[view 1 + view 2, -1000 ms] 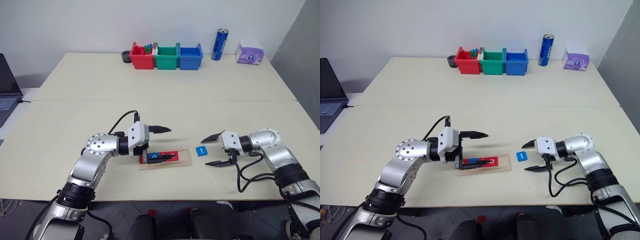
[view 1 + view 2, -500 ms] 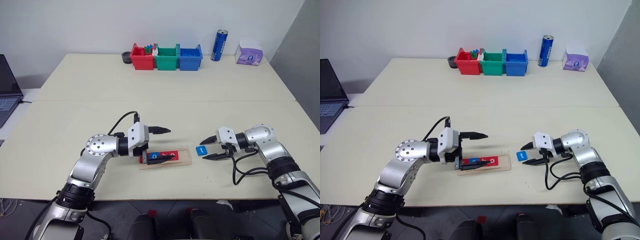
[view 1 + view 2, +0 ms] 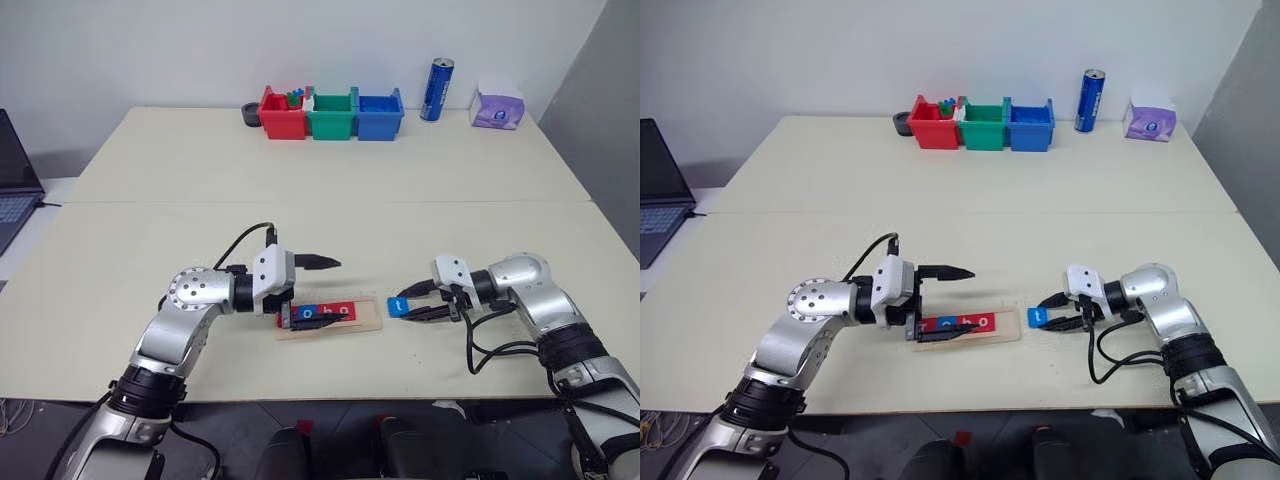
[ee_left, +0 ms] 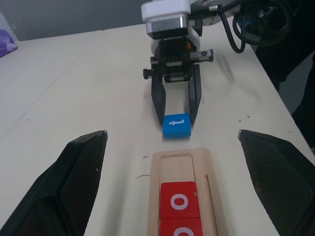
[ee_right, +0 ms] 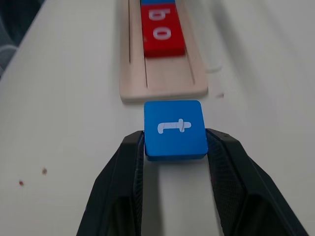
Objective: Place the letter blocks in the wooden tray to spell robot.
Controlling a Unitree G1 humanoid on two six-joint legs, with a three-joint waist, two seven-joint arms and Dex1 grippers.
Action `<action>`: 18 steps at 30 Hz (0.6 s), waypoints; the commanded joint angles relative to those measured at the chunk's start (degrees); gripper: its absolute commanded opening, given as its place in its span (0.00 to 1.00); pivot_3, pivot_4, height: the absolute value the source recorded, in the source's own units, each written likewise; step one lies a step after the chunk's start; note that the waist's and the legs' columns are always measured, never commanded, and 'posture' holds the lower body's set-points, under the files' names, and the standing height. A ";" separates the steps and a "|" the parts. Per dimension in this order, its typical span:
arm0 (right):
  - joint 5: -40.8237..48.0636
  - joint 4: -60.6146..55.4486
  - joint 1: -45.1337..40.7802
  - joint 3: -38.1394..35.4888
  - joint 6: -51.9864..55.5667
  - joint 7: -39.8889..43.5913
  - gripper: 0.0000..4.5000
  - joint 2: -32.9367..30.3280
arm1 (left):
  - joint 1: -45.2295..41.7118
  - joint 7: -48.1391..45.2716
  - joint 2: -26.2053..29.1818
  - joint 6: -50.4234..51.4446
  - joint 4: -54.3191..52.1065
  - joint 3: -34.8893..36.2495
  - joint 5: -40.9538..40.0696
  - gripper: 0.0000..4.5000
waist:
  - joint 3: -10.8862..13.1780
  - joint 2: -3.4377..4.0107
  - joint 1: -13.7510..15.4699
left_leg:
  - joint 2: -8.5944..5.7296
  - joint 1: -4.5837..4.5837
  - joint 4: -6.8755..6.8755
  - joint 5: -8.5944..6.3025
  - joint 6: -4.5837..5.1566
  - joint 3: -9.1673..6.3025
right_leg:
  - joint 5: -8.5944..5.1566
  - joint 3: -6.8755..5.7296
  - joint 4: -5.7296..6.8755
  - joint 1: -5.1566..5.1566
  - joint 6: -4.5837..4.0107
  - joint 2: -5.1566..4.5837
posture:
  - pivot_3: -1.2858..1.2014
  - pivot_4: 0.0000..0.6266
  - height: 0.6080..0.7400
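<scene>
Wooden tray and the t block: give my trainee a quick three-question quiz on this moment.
1. True or false: the right claw has its fingers on either side of the blue t block.
2. Which end slot of the wooden tray is empty: A, nearest the t block; B, farthest from it?
3. What letter is on the red block next to the empty slot?

Key: 1 true; 2 A; 3 o.

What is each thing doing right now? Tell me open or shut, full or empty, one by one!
blue t block: just off the table, pinched between the right gripper's fingers
right gripper: shut on the blue t block
left gripper: open, straddling the tray
wooden tray: partly filled, end slot nearest the t block empty
red o block: seated in the tray
blue can: standing upright
</scene>
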 commanded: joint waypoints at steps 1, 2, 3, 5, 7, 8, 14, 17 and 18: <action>3.49 -8.07 -0.24 -1.43 6.55 -1.91 0.33 1.14 | 0.76 -1.92 2.06 -0.90 -1.18 2.68 -1.58 1.00 | 0.00 0.00 0.11 | -0.02 0.00 0.00 0.00 0.00 -0.03 | 0.00 -0.03 0.00 0.00 0.00 0.01 | 0.52 0.24 1.00; 3.64 -9.67 -0.08 -1.01 7.76 -2.47 0.33 1.69 | 1.09 -2.23 2.60 -0.99 -0.99 3.10 -1.55 1.00 | 0.00 0.00 0.11 | -0.01 -0.01 0.00 0.00 0.00 -0.04 | 0.00 -0.05 0.00 0.00 0.00 0.02 | 0.52 0.24 1.00; 3.50 -10.89 0.10 -0.50 8.47 -2.89 0.33 2.10 | 1.37 -2.43 3.00 -1.05 -0.90 3.45 -1.52 1.00 | 0.00 0.00 0.11 | -0.02 0.00 0.00 0.00 0.00 -0.04 | -0.01 -0.05 0.01 0.00 -0.01 0.03 | 0.52 0.24 1.00; 2.60 -12.18 0.37 0.78 9.23 -3.45 0.33 2.71 | 1.72 -2.62 3.48 -1.03 -0.93 3.94 -1.45 1.00 | 0.00 0.00 0.18 | -0.03 -0.01 0.00 0.00 0.00 -0.04 | -0.01 -0.05 -0.01 0.00 0.00 0.04 | 0.52 0.24 1.00; 0.93 -11.84 0.52 2.41 8.44 -4.09 0.33 3.19 | 1.99 -2.39 3.61 -0.72 -1.46 4.23 -1.53 1.00 | 0.00 0.00 0.26 | -0.04 -0.04 0.00 0.00 0.00 -0.01 | -0.01 -0.05 -0.04 0.00 0.01 0.03 | 0.52 0.24 1.00; 0.05 -11.29 0.55 3.19 7.84 -4.37 0.33 3.31 | 2.09 -2.22 3.56 -0.55 -1.80 4.27 -1.55 1.00 | 0.00 0.00 0.36 | -0.05 -0.05 0.00 0.00 0.00 -0.02 | -0.01 -0.06 -0.06 0.00 0.01 0.01 | 0.52 0.24 1.00; -3.08 -7.79 -0.37 5.79 4.99 -5.53 0.33 4.58 | 2.83 -1.37 3.33 0.15 -3.32 4.35 -1.54 1.00 | 0.00 0.00 0.28 | -0.07 -0.07 0.00 0.00 0.00 0.01 | -0.01 -0.06 -0.10 0.00 0.01 0.01 | 0.52 0.24 1.00; -3.97 -5.86 -1.47 5.95 4.02 -6.16 0.33 5.49 | 3.22 -1.04 3.26 0.48 -3.99 4.26 -1.63 1.00 | 0.00 0.00 0.25 | -0.07 -0.06 -0.01 0.00 0.00 -0.01 | -0.01 -0.06 -0.08 -0.01 0.01 0.04 | 0.52 0.24 1.00; -4.03 -5.62 -1.67 5.88 3.90 -6.10 0.33 5.62 | 3.29 -0.95 3.24 0.57 -4.14 4.21 -1.66 1.00 | 0.00 0.00 0.25 | -0.06 -0.06 -0.01 0.00 0.00 -0.01 | -0.01 -0.06 -0.08 -0.02 0.00 0.04 | 0.52 0.24 1.00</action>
